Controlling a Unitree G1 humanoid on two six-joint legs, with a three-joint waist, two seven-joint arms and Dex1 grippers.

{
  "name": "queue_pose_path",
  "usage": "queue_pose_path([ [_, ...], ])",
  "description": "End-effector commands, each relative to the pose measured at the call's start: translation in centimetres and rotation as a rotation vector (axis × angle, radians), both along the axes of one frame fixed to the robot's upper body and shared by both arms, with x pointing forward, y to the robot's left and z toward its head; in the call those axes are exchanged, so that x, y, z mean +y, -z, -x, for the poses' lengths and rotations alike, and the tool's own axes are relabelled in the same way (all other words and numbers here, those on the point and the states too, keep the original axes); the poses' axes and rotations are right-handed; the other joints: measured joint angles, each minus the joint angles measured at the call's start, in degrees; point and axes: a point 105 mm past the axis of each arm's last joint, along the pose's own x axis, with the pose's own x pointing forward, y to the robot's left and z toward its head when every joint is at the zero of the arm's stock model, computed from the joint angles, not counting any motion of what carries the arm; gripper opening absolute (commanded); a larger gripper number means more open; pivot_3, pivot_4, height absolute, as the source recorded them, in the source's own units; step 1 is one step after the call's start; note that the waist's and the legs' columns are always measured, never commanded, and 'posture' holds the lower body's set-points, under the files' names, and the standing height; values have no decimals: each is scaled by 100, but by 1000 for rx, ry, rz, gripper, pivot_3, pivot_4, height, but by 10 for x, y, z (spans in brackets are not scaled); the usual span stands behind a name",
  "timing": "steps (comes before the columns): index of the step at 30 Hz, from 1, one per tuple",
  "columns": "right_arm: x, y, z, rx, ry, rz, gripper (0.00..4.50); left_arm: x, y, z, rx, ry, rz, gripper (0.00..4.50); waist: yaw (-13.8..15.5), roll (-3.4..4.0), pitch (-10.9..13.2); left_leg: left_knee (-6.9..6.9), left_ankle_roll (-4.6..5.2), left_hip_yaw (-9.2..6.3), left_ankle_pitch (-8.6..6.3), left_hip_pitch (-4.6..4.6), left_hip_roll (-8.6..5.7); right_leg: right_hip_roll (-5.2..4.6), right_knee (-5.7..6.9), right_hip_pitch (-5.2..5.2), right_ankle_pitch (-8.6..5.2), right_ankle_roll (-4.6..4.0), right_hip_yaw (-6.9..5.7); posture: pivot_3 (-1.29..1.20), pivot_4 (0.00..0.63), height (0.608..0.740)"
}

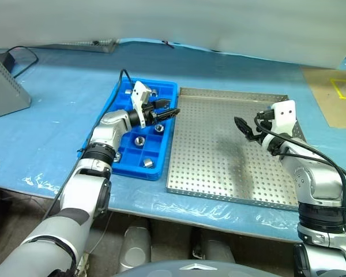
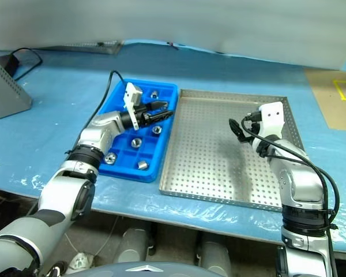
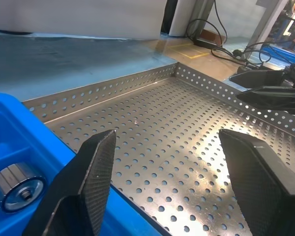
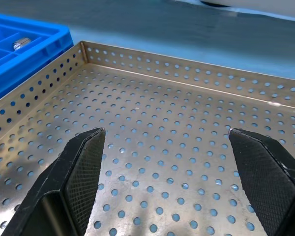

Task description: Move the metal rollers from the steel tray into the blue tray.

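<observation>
Left eye view gives you the whole bench: the steel tray lies on the blue table cover with its perforated floor bare, and the blue tray sits just beside it on the robot's left, their long edges nearly touching. You can count the metal rollers in the blue tray's square compartments, one to a cell: two near the tray's near end, one in the middle, one just under the left gripper's fingers and two at the far end. Your left gripper hangs over the inner edge of the blue tray, pointing across toward the steel tray, its two black fingers spread apart with nothing between them. Your right gripper hovers above the right half of the steel tray, pointing toward the left gripper, its fingers parted wide and gripping nothing. From the left wrist view you see one roller standing in a blue compartment beside the left finger, and beyond it the steel tray's holed floor and rim. At the far left edge of the table a grey box rests with a black cable looping from it.
</observation>
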Motion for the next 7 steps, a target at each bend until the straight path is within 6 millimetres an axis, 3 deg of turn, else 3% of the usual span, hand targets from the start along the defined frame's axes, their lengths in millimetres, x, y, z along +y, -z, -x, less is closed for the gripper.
queue_pose_path([
  [1, 6, -9, 2, -38, -39, -10, 4160, 3, -13, 4, -41, 8, 31, 3516, -2, 0, 0, 1, 2, 0, -1, -1, 1, 0, 0, 0, 0, -1, -1, 114, 150, 740],
  [7, 9, -6, 0, -27, -48, -10, 4160, 9, -9, 8, -33, -11, 7, 3516, -1, 0, 0, 5, 21, 0, -12, 0, 2, -6, 2, 2, 0, -2, -8, 129, 150, 740],
])
